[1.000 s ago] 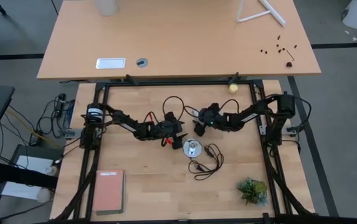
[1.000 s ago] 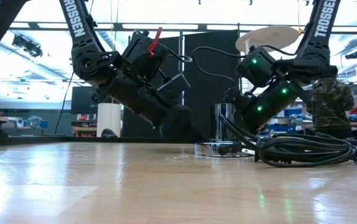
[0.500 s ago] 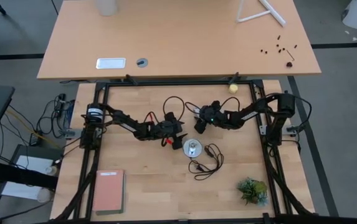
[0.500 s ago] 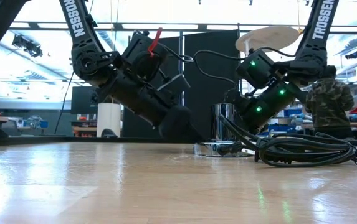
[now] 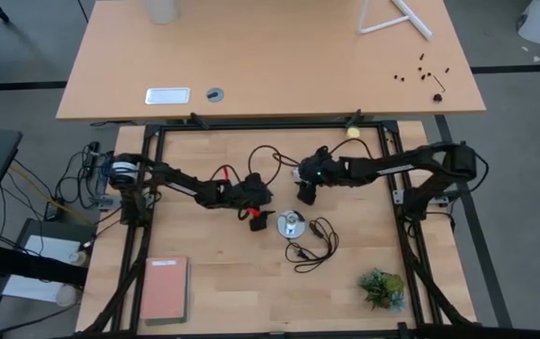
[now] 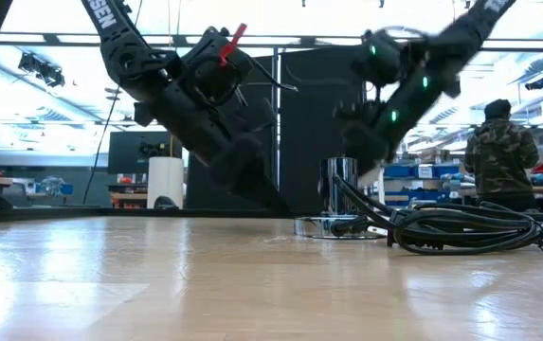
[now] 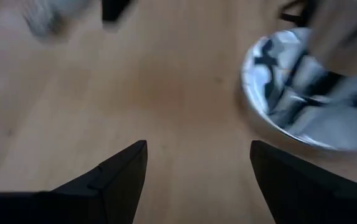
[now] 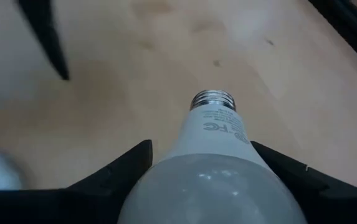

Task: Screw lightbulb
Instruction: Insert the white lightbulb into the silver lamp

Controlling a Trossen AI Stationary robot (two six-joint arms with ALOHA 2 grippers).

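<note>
The lightbulb [image 8: 212, 168] rides between the fingers of the right gripper [image 8: 209, 158], clamped around its frosted body with the threaded metal base pointing forward over bare wood, above the table [image 5: 213, 273] and just behind the socket [image 5: 291, 224], a round silver disc lying flat with its black cord [image 5: 312, 247] coiled beside it. The left gripper [image 7: 197, 165] hovers low just beside the socket on the other side, its jaws spread and holding nothing. The step in hand looks like the carry to the socket; the next move likely calls for tipping the base down, centring it over the opening, and having the left gripper steady the disc before any twisting begins
</note>
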